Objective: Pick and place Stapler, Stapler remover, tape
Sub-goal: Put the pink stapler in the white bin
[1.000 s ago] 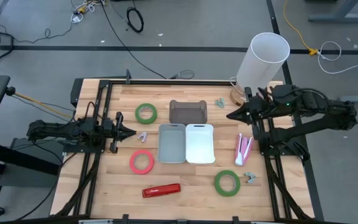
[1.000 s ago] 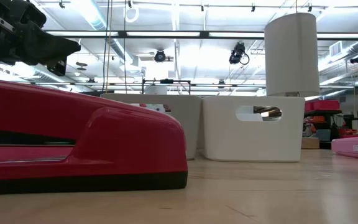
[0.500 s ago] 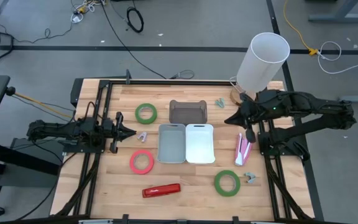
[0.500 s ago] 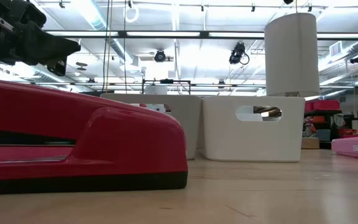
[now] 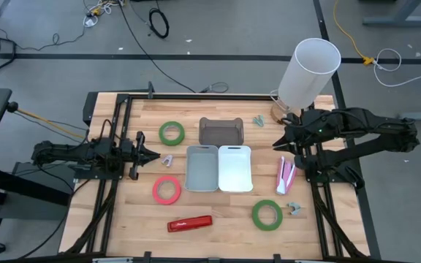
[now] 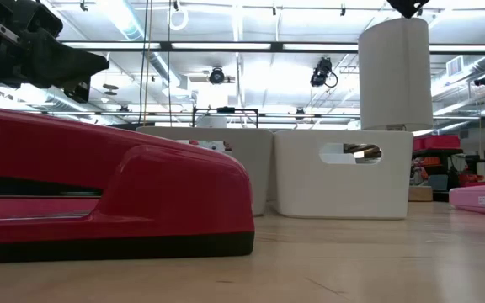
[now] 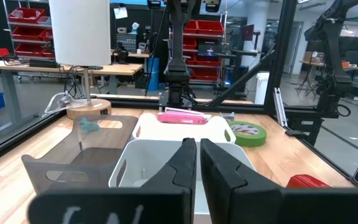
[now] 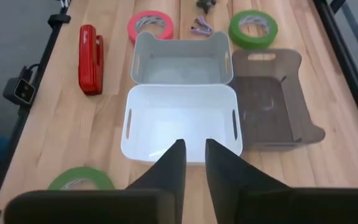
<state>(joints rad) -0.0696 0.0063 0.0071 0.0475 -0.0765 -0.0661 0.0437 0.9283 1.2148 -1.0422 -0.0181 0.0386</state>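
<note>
A red stapler (image 5: 190, 223) lies near the table's front edge and fills the low view (image 6: 108, 194). A pink stapler (image 5: 286, 174) lies right of the white bin (image 5: 234, 169). One red tape roll (image 5: 167, 190) and two green rolls (image 5: 172, 133) (image 5: 267, 215) lie flat. Small staple removers lie at the left (image 5: 167, 160), the far side (image 5: 259, 120) and the front right (image 5: 294, 210). My left gripper (image 5: 156, 155) is shut and empty, level, beside the left remover. My right gripper (image 8: 194, 155) hovers to the right of the white bin, slightly open and empty.
A grey bin (image 5: 202, 168) stands against the white bin, with a brown tray (image 5: 221, 131) behind them. A tall white cylinder on a wooden base (image 5: 309, 73) stands at the far right corner, close behind my right arm. Bare wood lies along the front edge.
My right gripper has moved a little toward the table's near edge, from beside the cylinder's base toward the pink stapler. Its dark tip has come into the top of the low view. Nothing on the table has moved.
</note>
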